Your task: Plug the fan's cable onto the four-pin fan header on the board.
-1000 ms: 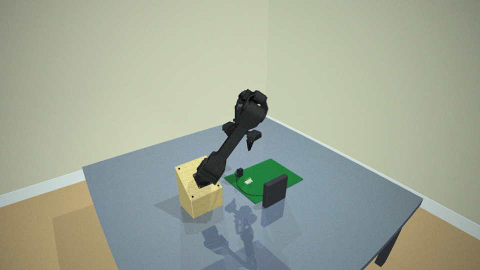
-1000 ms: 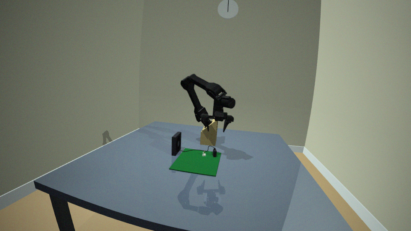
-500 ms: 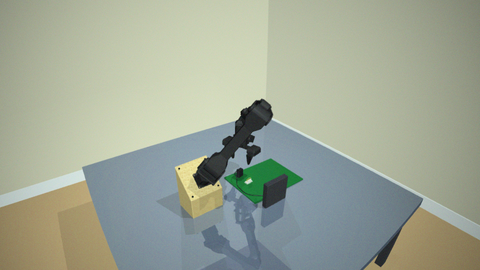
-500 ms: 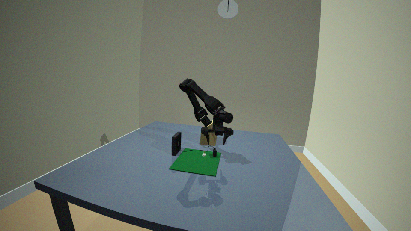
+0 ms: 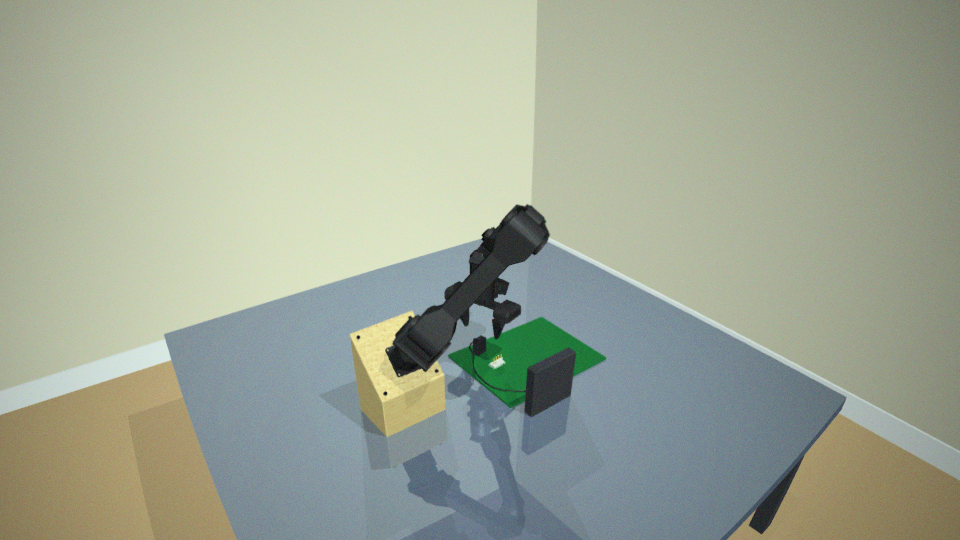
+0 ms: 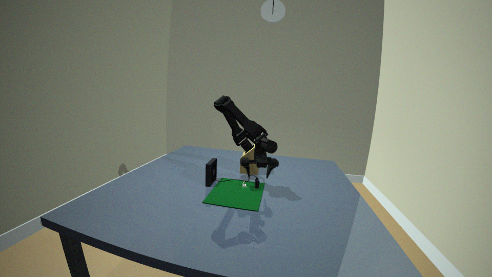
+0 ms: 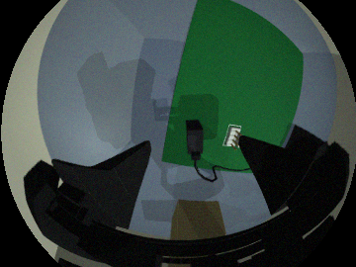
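Observation:
The black plug [image 5: 479,345] [image 6: 257,182] [image 7: 194,138] stands on the green board [image 5: 550,349] [image 6: 230,198] [image 7: 247,74], near a corner. The white four-pin header [image 5: 494,365] [image 6: 245,184] [image 7: 232,135] is a short way to its side, its pins bare. A thin black cable [image 5: 493,388] [image 6: 230,180] [image 7: 213,179] runs from the plug to the fan [image 5: 550,382] [image 6: 210,173]. My gripper [image 5: 481,329] [image 6: 258,178] [image 7: 196,143] is open and empty, pointing down above the plug. In the wrist view the plug shows between the fingertips, and the right fingertip appears close beside the header.
A pale wooden block [image 5: 414,402] [image 6: 254,170] [image 7: 198,218] carries the arm's base beside the board. The fan stands upright at the board's edge, on the header's far side from the plug. The blue-grey table [image 5: 671,416] [image 6: 144,206] extends around them.

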